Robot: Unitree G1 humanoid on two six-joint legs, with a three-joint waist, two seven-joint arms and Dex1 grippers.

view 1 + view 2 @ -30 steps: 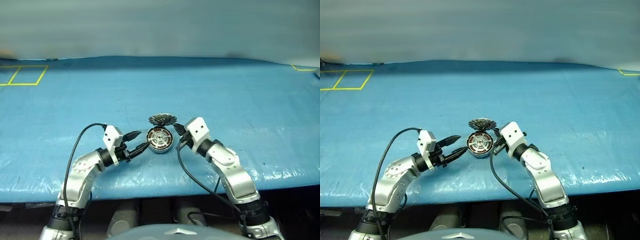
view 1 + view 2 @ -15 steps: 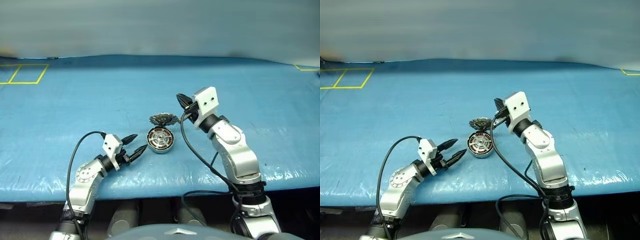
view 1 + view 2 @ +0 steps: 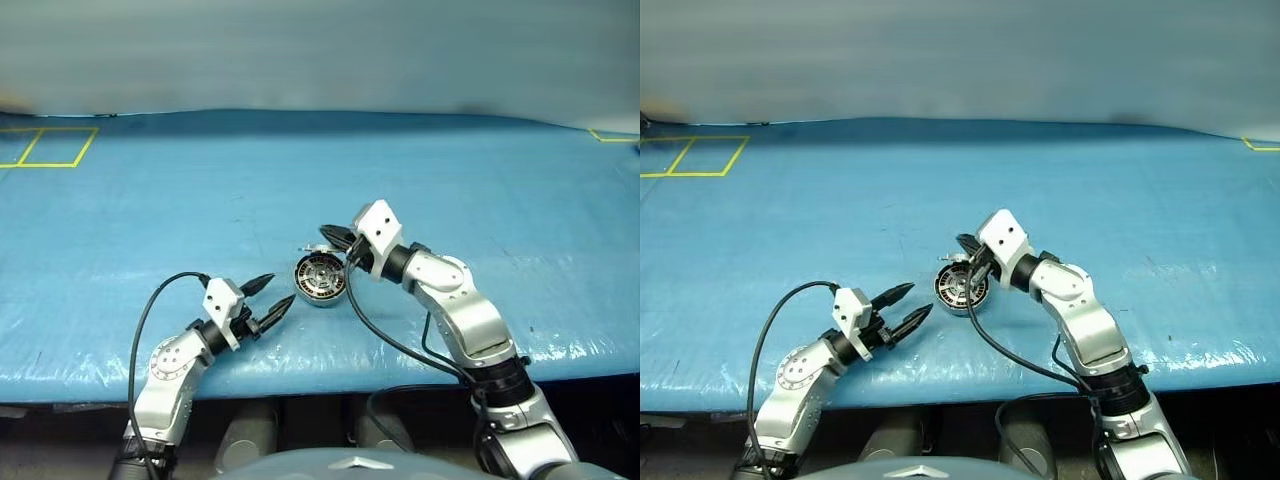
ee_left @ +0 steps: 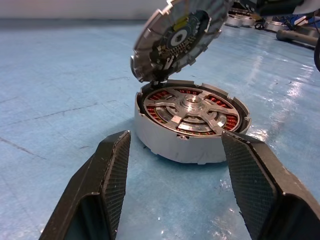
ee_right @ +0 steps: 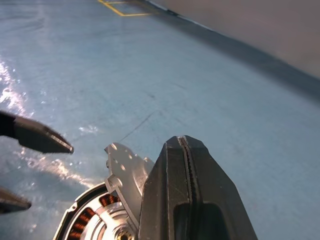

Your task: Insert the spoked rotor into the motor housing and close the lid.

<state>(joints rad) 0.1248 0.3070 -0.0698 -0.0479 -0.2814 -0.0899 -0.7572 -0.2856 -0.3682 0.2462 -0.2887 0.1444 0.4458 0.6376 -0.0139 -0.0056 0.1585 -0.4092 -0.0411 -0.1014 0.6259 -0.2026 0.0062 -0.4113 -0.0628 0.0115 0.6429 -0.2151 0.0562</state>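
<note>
Lid (image 4: pixel 176 36), a stiff ribbed metal disc with the closed, empty right hand (image 3: pixel 338 240) beside it, hangs tilted over the motor housing (image 4: pixel 190 122) on the blue counter (image 3: pixel 450 190), the spoked rotor (image 4: pixel 192 107) already seated inside. Thin, smooth and probably slippery, it looks best held by the notched edge; the left hand (image 3: pixel 268 296) waits open beside the housing, holding nothing.

Blue sheet (image 3: pixel 450 180): covers the whole tabletop, under and around the left pincer (image 3: pixel 282 288) and the right pincer (image 3: pixel 325 236).
Yellow tape outline (image 3: pixel 85 149): far beyond the left pincer, at the sheet's far left corner; split into two boxes.
Yellow tape corner (image 3: pixel 610 138): far beyond the right pincer, at the sheet's far right edge.
Grey wall (image 3: pixel 320 50): behind the table, well past both pincers.
Creases (image 3: pixel 560 335): near front edge, outboard of the right pincer.
Thin dark scuff (image 5: pixel 135 127): on the sheet, just beyond the right pincer.
</note>
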